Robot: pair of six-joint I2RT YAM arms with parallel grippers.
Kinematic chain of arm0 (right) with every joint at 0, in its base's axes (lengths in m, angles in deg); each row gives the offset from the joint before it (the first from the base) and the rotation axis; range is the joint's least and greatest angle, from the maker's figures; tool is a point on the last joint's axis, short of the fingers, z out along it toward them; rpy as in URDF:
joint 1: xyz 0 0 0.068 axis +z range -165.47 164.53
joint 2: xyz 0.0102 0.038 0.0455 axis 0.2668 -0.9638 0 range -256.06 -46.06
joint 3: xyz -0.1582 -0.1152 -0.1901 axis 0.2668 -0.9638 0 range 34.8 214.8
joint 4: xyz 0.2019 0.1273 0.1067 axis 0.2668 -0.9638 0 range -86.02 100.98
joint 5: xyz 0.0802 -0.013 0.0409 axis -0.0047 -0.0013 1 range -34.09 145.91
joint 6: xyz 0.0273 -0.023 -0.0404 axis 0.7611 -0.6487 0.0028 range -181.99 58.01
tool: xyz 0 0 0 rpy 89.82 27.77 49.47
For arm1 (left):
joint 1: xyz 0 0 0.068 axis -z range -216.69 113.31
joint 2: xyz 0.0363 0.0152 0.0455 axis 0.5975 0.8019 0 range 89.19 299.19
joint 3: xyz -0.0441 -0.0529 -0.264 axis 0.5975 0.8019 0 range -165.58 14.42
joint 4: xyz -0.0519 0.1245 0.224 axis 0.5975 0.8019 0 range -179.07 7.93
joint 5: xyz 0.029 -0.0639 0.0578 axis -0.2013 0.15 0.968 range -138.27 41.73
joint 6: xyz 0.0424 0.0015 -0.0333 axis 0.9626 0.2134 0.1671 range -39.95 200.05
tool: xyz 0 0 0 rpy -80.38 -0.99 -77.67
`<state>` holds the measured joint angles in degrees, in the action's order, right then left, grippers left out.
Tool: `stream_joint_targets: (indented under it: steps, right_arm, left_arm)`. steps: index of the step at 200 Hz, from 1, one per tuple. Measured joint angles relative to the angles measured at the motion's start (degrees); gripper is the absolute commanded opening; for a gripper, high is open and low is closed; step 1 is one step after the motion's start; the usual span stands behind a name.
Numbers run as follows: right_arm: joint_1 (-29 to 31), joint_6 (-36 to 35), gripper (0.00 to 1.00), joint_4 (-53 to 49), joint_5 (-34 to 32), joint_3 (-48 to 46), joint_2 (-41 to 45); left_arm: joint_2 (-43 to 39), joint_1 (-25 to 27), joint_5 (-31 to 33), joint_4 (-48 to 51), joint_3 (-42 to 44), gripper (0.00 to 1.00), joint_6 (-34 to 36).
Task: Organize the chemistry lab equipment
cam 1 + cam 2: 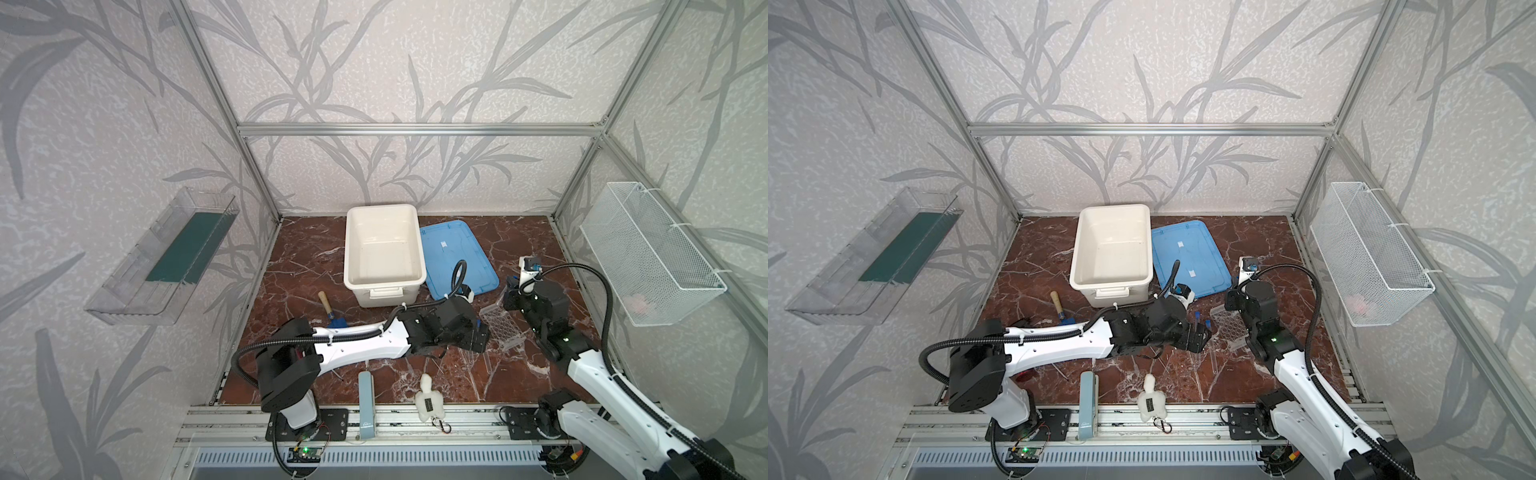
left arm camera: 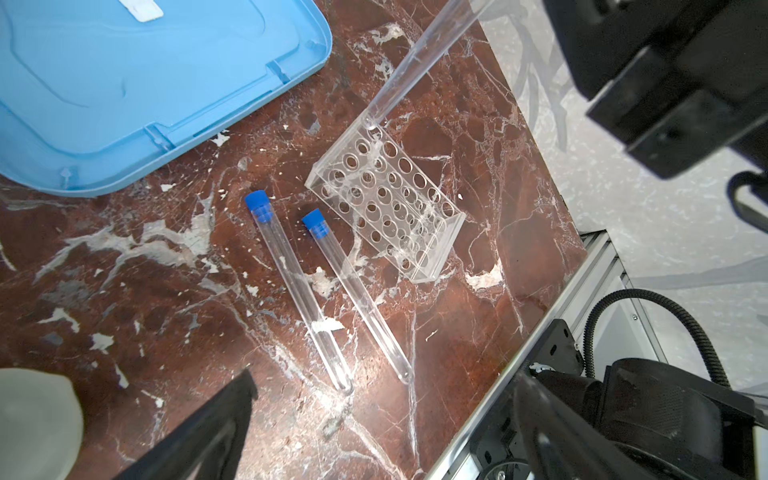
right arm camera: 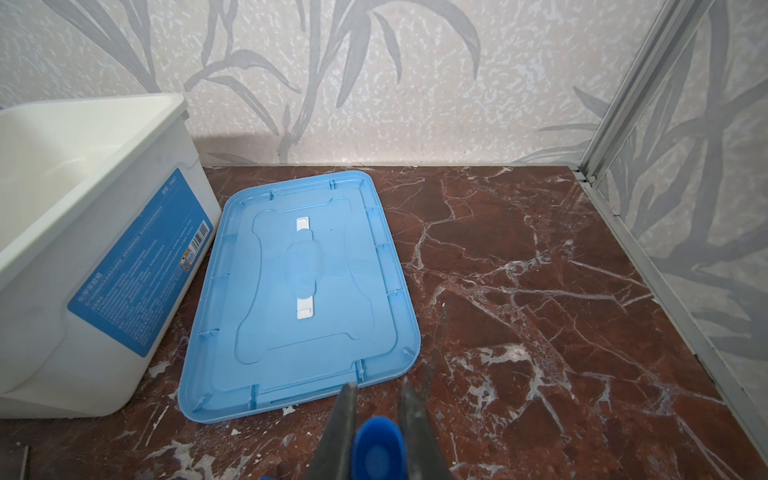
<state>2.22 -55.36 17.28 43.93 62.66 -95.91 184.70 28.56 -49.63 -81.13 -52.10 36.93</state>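
Right gripper [image 3: 377, 399] is pinching tube [image 2: 415, 62], tip meeting rack [image 2: 386, 199] corner; left gripper [image 1: 1201, 336] is hanging spread. Risk: tilted tube jamming, tipping rack.

On the marble table [image 2: 124, 291] a clear perforated rack [image 2: 386, 203] sat with its holed face showing, near the table's edge and its aluminium rail [image 2: 598, 253]. Beside it the tube nearer the rack [image 2: 357, 299] and the tube nearer the lid [image 2: 297, 286] lay flat, almost parallel and apart, their blue caps toward the blue lid [image 2: 124, 83]. A third tube [image 2: 411, 62] slanted down to a corner hole of the rack; whether it had entered was unclear. The left gripper [image 2: 384, 386] was spread wide, one dark finger [image 2: 216, 424] near the tubes' rounded ends.
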Motion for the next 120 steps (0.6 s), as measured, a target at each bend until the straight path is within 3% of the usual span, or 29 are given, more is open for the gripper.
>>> stream_joint_targets:
  steps: [120]
  right_arm:
    - [0.00, -1.60, 0.15, 3.61, -2.12, -3.30, -1.22]
  left_arm:
    - [2.29, -1.33, -2.43, 0.04, -0.50, 0.99, -0.39]
